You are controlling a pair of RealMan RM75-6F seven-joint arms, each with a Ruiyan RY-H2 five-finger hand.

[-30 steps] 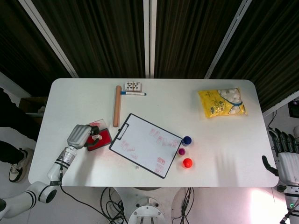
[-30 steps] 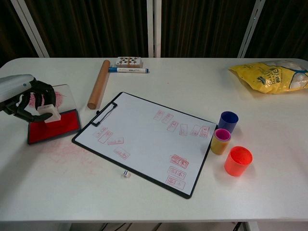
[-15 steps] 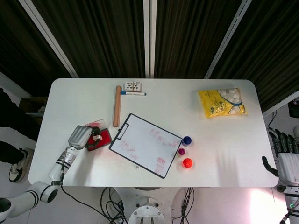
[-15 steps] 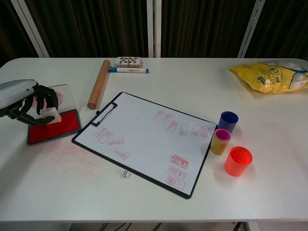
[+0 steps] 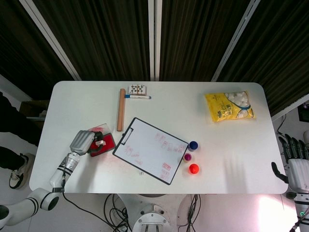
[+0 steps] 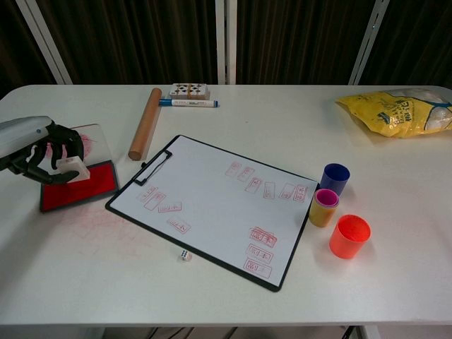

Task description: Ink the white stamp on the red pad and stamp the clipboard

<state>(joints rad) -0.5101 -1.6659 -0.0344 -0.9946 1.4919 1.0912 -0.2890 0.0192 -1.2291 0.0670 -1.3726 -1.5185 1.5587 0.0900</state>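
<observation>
Table [image 6: 233, 296] crowded, so biggest worry first: the clipboard [image 6: 212, 205] lies loose and angled in the middle, sheet already carrying many red marks. If I press at a slant it could skid toward the dice [image 6: 185, 255] or the cups, or I overprint an old mark. Free paper looks best in the centre.

Red pad [image 6: 88, 185] sits at the table's left, just beside the clipboard's clip end. Pink smears on the table near it, so ink transfers easily. A low carry could drip or smudge.

My left hand [image 6: 44, 152] has fingers curled around the white stamp [image 6: 73, 168], held at the pad's back edge; whether it touches the ink, I cannot tell. Grip looks shallow, so a tilt means a partial print.

My right hand [image 5: 295, 164] hangs off the table's right edge, fingers apart, holding nothing. It can't brace the board.
</observation>
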